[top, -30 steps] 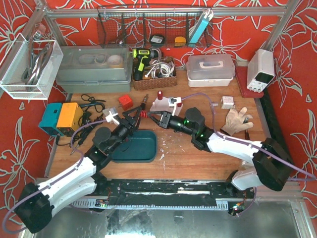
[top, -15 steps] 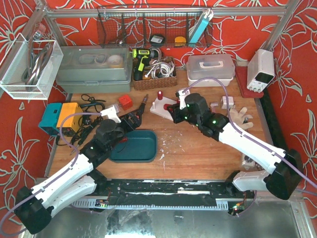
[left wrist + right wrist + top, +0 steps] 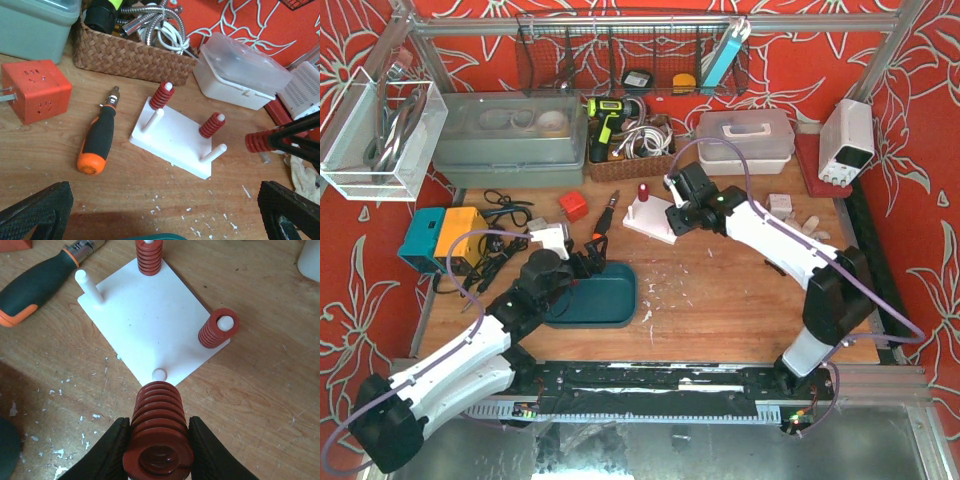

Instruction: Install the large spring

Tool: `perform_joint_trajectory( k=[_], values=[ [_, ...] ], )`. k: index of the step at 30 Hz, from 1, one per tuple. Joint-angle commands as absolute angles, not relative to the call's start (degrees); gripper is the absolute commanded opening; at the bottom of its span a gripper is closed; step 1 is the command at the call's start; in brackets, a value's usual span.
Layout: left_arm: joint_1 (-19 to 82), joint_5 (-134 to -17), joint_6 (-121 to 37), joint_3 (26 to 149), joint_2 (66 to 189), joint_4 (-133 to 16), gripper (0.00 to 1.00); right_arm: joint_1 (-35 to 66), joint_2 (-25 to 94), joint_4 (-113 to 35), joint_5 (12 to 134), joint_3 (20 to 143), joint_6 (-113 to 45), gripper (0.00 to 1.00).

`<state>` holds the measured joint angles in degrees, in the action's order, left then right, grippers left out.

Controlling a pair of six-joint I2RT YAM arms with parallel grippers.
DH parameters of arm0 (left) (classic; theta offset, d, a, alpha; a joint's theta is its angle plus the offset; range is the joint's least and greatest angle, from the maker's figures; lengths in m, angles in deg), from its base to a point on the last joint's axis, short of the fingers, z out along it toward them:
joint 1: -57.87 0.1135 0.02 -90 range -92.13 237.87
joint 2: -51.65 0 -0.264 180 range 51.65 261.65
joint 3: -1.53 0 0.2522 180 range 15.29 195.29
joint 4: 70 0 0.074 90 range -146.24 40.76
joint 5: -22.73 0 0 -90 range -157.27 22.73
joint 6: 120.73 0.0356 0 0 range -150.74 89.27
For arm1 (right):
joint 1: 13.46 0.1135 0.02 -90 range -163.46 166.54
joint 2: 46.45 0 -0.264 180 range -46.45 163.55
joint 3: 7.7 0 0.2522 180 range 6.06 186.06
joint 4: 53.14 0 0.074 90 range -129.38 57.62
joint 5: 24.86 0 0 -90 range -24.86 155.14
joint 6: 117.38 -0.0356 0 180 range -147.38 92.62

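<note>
On the wooden table (image 3: 720,300), a teal plastic tray (image 3: 605,295) is sitting near the arms, and a white rectangular peg plate (image 3: 150,325) is lying flat beyond it. The left gripper (image 3: 163,200) is hanging by the tray's far edge with its jaws spread wide, holding nothing. The right gripper (image 3: 158,421) is clamping the large red coil spring (image 3: 159,450) by its sides, the coil's axis pointing forward out of the jaws. The spring's far end is hovering just short of a bare white peg (image 3: 159,373) at the plate's nearest corner. It seems to be clear of that peg, though the wrist view leaves this uncertain. Two smaller red springs (image 3: 217,329) are sitting on pegs at two other corners, and the fourth peg (image 3: 87,285) is standing bare.
</note>
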<state>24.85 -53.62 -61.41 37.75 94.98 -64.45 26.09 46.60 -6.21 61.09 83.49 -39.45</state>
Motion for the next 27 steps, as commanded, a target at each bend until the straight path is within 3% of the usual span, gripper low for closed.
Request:
perform_joint_trajectory(
  k=[1, 22, 27],
  values=[
    [24.7, -52.9, -60.1, 38.2, 93.0, -66.0, 1.0, 25.4, 49.8, -2.3, 61.8, 88.4, -37.2, 0.0],
    [24.7, -51.2, -62.2, 38.9, 90.0, -63.7, 1.0, 24.4, 64.6, 6.0, 61.0, 101.7, -35.9, 0.0],
    [24.7, -50.5, -62.9, 38.8, 89.5, -63.2, 1.0, 24.3, 67.9, 7.3, 61.7, 104.1, -36.1, 0.12]
  ],
)
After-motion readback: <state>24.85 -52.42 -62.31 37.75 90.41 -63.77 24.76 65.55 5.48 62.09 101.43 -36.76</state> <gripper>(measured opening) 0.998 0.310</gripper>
